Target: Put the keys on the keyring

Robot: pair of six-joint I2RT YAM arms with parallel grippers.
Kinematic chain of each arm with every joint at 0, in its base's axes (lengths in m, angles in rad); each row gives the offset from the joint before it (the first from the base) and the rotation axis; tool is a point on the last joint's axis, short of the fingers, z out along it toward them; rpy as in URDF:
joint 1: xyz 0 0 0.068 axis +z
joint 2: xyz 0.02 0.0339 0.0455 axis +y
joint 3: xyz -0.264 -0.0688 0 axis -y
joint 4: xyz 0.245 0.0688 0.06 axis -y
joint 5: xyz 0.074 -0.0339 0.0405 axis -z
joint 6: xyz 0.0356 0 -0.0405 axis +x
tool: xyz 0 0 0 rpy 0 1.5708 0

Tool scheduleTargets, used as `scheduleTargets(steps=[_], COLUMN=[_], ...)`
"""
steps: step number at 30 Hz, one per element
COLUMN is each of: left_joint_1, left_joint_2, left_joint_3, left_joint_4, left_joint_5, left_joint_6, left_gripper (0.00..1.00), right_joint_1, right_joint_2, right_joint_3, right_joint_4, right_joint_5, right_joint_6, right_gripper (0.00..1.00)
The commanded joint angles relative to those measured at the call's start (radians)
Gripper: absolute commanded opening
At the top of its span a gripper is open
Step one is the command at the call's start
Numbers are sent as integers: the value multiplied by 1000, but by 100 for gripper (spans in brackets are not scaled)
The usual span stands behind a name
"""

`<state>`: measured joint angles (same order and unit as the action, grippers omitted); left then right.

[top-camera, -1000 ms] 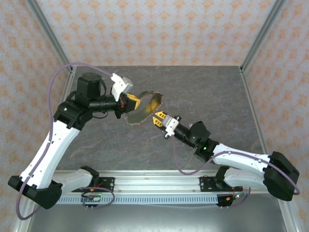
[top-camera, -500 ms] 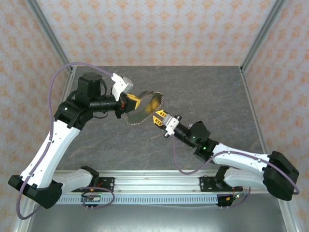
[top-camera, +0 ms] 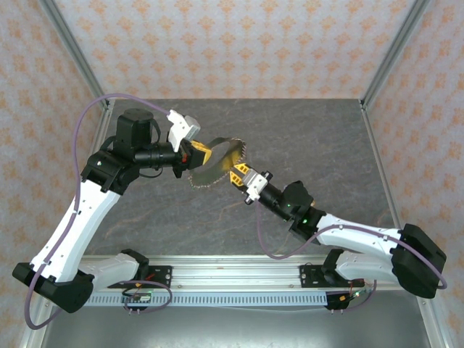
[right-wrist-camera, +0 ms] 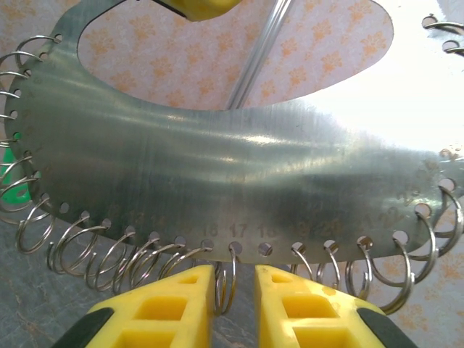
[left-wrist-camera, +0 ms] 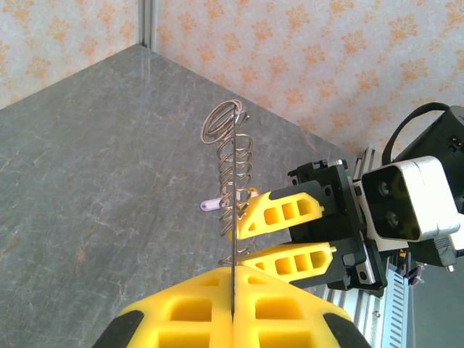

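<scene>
Left gripper (left-wrist-camera: 232, 283) pinches the metal plate (right-wrist-camera: 217, 181) edge-on above the surface. Right gripper (right-wrist-camera: 233, 274), slightly spread, sits just beneath, straddling one hanging ring (right-wrist-camera: 225, 284). It's the nearer arm.

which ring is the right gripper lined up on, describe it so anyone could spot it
Find the curved metal plate that the left gripper holds, its lower edge lined with numbered holes and hanging wire rings. The one you want is the split ring hanging from the hole marked 17. It alone sits between the yellow fingers of the right gripper.
</scene>
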<state>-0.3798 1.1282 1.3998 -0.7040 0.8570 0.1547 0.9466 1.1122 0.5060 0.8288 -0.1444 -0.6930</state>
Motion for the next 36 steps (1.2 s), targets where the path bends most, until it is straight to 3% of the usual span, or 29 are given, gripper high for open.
scheduleTargets(steps=[1, 11, 16, 20, 23, 32, 36], left_joint_1=[-5, -5, -4, -4, -5, -5, -5], left_joint_2=[-13, -15, -15, -15, -15, 8, 19], left_joint_3=[31, 30, 28, 24, 5, -57, -78], left_joint_4=[14, 16, 18, 27, 52, 113, 131], left_joint_5=[25, 27, 22, 9, -25, -49, -58], left_joint_6=[-21, -24, -23, -32, -68, -169, -207], left_gripper=[0, 0, 0, 0, 0, 6, 14], right_joint_1=[4, 4, 4, 4, 4, 4, 3], right_joint_2=[8, 24, 20, 17, 3, -32, -40], right_joint_3=[34, 28, 26, 26, 28, 32, 43], right_joint_4=[50, 54, 55, 47, 35, -12, -34], right_joint_5=[15, 12, 10, 19, 32, 56, 50], right_joint_6=[1, 10, 9, 15, 47, 136, 169], right_gripper=[20, 18, 13, 0, 0, 0, 0])
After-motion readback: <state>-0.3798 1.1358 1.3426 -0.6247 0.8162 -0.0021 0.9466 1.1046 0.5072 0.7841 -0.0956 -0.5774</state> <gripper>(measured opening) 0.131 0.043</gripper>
